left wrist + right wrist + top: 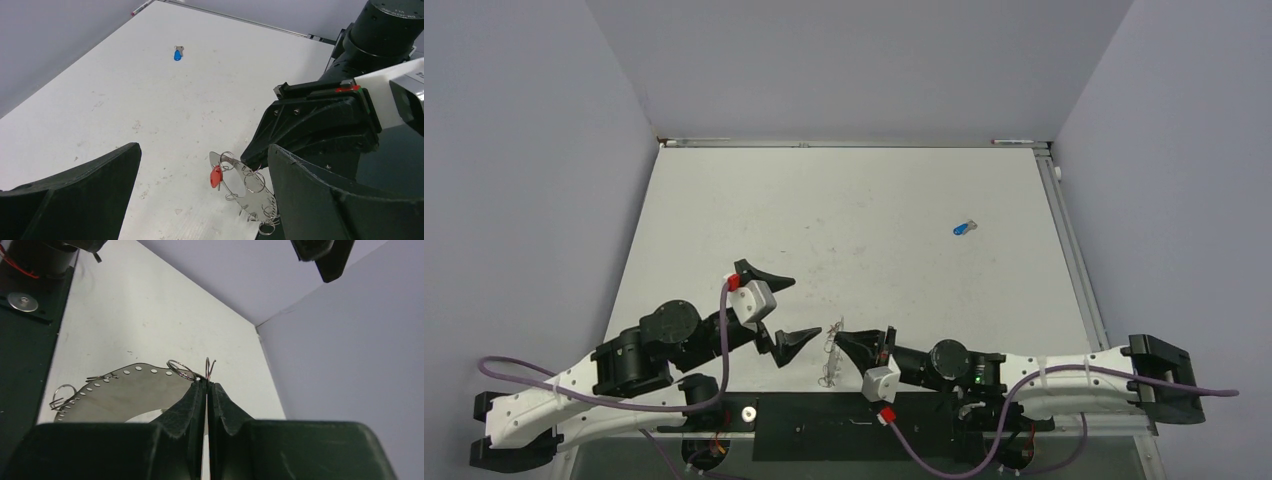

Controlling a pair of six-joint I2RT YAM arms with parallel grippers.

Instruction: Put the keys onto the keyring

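Left wrist view: red key [216, 176] hangs on the keyring [246, 186], which my right gripper [206, 384] clamps. Left gripper [202, 152] gapes wide; I should approach the blue key [177, 54], well beyond the keyring, squarely.

light: was bright, even and diffuse across the table [844, 220] | shadows: lay soft and faint along the table's near edge | focus: top view was sharp; wrist-view foregrounds were dark, slightly soft | glare: keyring [239, 172] glinted mildly
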